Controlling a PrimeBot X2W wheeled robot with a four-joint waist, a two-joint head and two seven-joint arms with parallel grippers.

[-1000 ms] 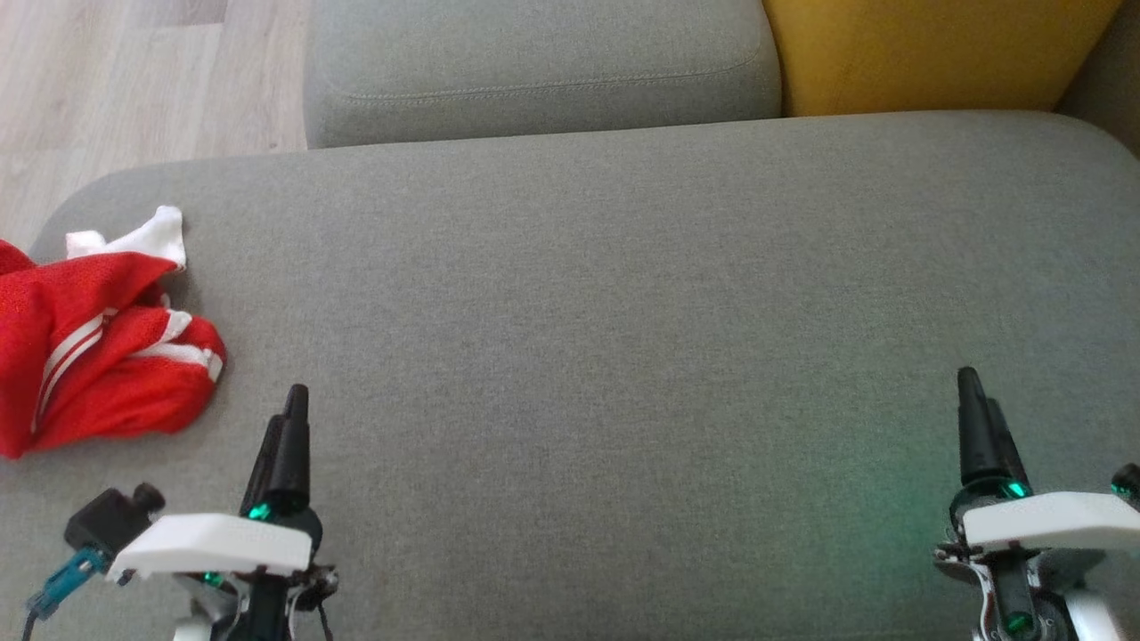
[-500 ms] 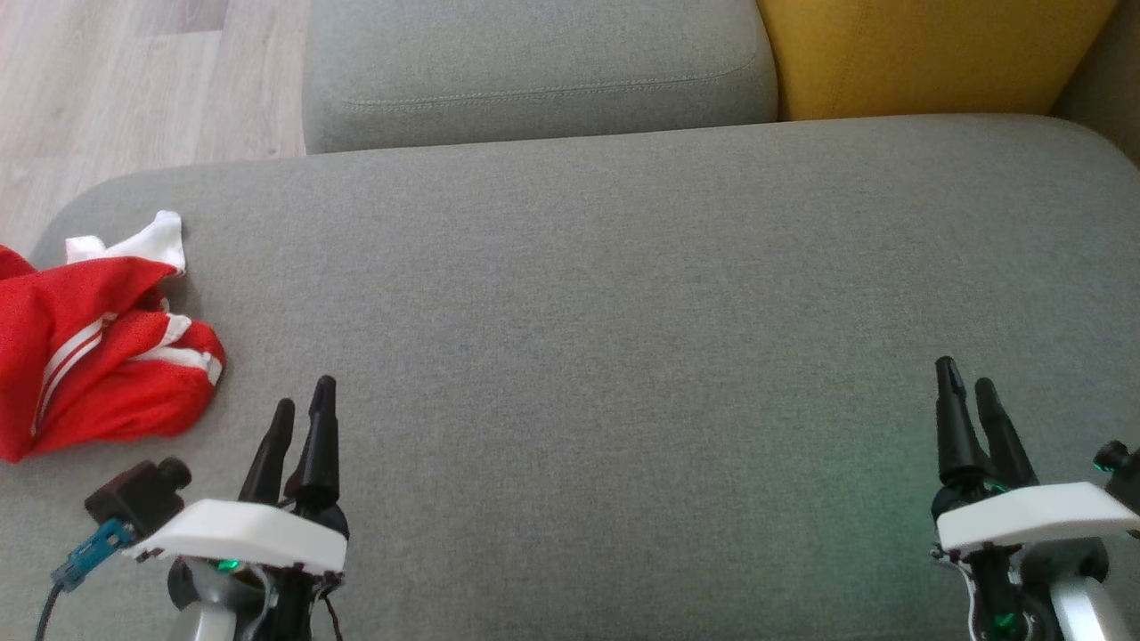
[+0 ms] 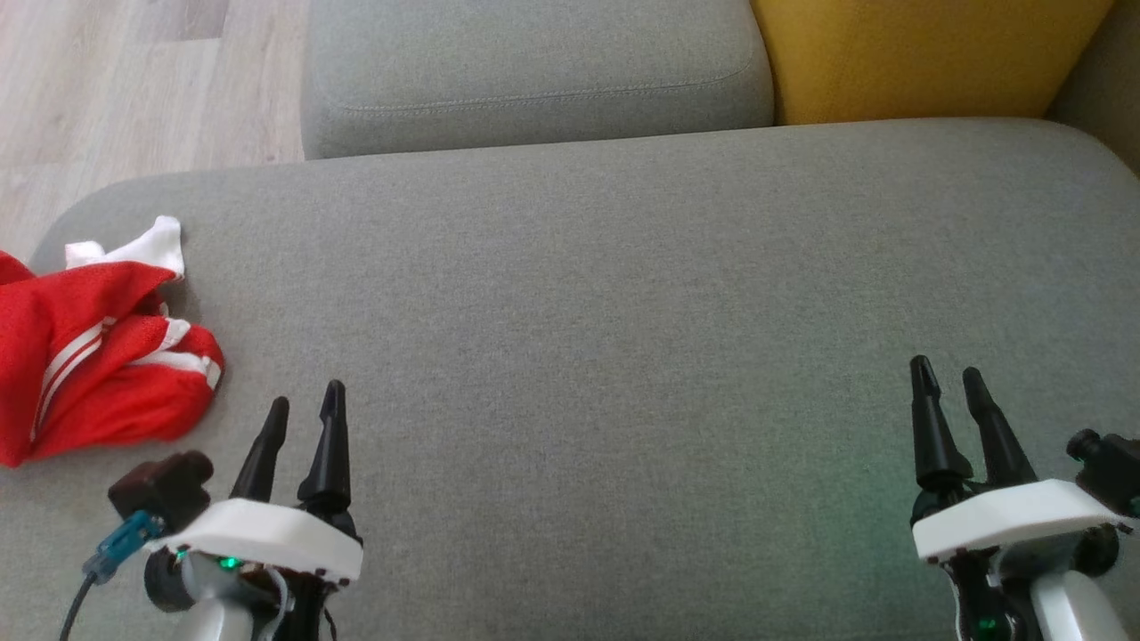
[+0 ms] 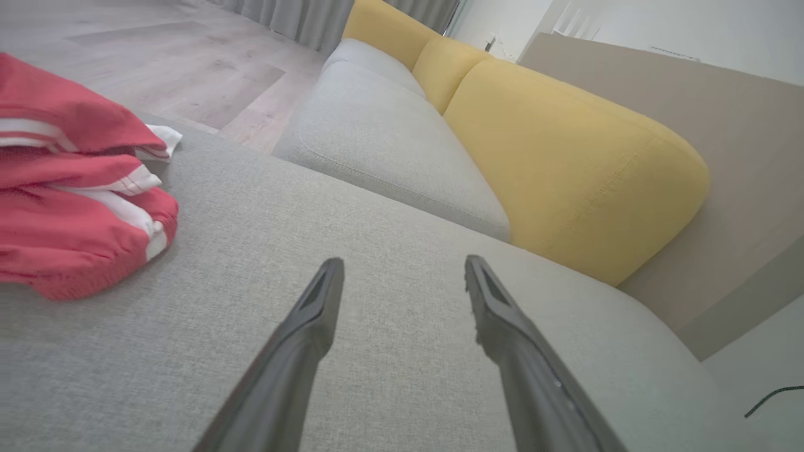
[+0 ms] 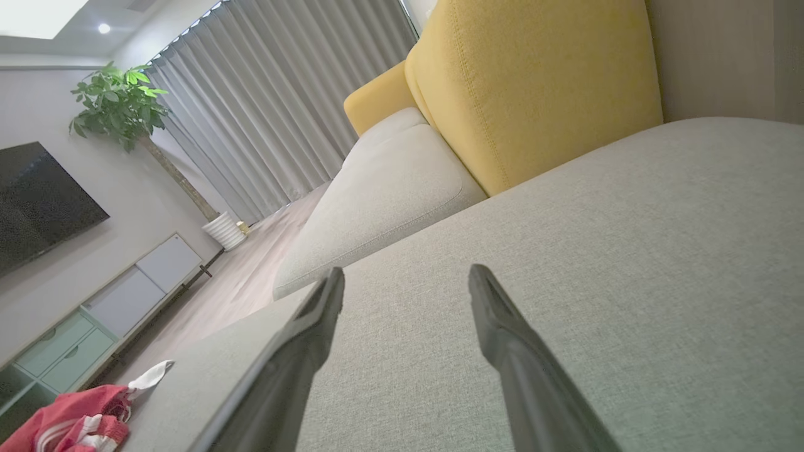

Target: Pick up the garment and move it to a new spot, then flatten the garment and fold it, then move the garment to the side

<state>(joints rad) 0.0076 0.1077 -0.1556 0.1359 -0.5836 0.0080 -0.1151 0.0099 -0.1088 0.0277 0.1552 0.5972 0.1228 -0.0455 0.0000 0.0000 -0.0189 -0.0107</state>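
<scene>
So, garment (image 3: 89, 356): red and white, crumpled at the left edge of the sofa seat (image 3: 623, 294).
My left end effector (image 3: 305, 402): fingers apart, empty, near the garment.
My right end effector (image 3: 944, 369): fingers apart, empty, near the seat's right edge.

One red garment (image 3: 98, 356), two end effectors (image 3: 307, 397) (image 3: 946, 369), two grey seat cushions (image 3: 623, 312) (image 3: 534, 71), one potted plant (image 5: 119, 100), one television (image 5: 38, 201).
</scene>
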